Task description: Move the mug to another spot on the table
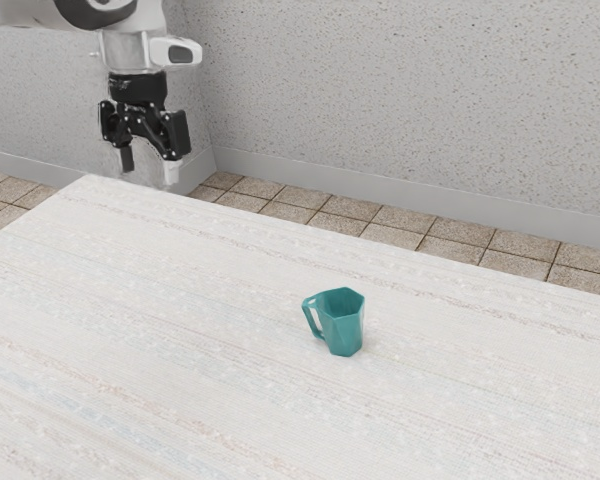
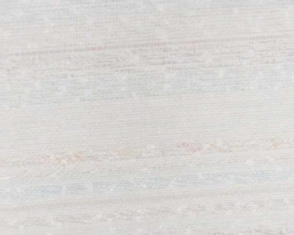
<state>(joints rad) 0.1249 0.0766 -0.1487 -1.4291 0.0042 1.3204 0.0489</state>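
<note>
Exterior view: fingers (image 1: pixel 126 157) wide, empty, well apart from teal mug (image 1: pixel 336 320); wrist view: streaked table (image 2: pixel 147 117).

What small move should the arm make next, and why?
Probably carry the gripper toward the exterior view's right and lower it over the mug. The gripper is open, holds nothing and hangs high over the far corner of the table, while the mug stands upright, far from it.
</note>
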